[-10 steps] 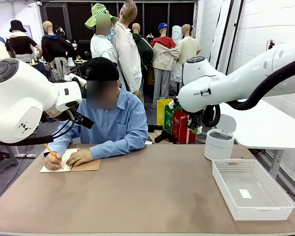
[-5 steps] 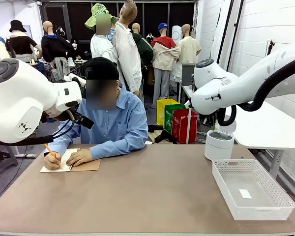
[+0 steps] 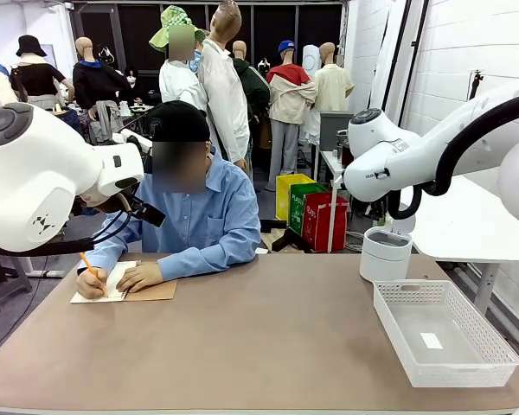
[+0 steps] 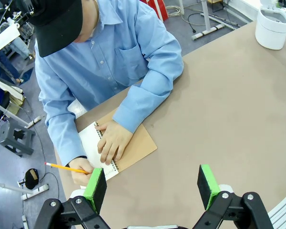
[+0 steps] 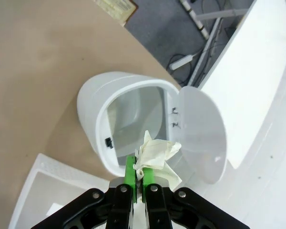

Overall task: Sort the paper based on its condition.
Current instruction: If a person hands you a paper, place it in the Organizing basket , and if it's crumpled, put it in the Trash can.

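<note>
Evidently the right gripper [image 5: 138, 171] pinches crumpled paper [image 5: 157, 152] over the bin [image 5: 92, 112] below, for discarding. The left gripper [image 4: 152, 186] gapes wide.

A robotics lab or workshop, not a home: two white robot arms, the left arm [image 3: 35, 173] and the right arm [image 3: 415, 151], reach over a plain brown table [image 3: 242, 346]. A white painted block wall [image 3: 476, 52] runs alongside, and loose cables [image 4: 174, 9] trail over the grey floor [image 4: 9, 191] beside a white workbench [image 3: 476, 225].
</note>
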Action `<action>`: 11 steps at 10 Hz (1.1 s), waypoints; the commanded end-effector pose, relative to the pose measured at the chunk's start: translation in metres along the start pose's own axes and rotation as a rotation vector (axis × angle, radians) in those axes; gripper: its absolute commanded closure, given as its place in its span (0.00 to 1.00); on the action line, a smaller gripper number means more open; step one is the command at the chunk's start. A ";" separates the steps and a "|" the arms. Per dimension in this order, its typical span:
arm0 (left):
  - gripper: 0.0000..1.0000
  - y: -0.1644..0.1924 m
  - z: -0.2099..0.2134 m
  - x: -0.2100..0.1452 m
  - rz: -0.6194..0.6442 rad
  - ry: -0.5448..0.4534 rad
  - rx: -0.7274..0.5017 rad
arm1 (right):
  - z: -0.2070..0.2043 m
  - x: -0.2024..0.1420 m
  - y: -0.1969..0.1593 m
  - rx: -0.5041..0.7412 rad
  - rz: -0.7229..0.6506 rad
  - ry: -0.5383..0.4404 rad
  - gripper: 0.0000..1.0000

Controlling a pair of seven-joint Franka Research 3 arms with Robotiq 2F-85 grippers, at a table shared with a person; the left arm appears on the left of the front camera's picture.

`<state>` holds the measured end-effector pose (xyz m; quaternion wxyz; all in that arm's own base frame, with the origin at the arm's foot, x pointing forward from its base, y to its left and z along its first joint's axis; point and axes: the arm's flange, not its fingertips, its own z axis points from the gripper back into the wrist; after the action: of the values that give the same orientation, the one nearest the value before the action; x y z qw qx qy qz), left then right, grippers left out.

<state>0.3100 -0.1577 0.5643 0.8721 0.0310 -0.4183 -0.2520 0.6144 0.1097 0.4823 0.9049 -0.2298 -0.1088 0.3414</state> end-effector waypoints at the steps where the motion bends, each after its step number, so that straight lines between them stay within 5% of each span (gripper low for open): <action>1: 0.00 0.000 -0.001 -0.001 -0.015 -0.003 0.008 | -0.006 0.011 -0.006 -0.051 0.009 0.000 1.00; 11: 0.00 0.000 -0.001 -0.001 -0.015 -0.003 0.008 | -0.039 0.023 -0.004 -0.085 0.038 0.110 1.00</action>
<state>0.3100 -0.1577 0.5643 0.8721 0.0310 -0.4183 -0.2520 0.6413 0.1057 0.4523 0.8936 -0.2656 -0.0745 0.3541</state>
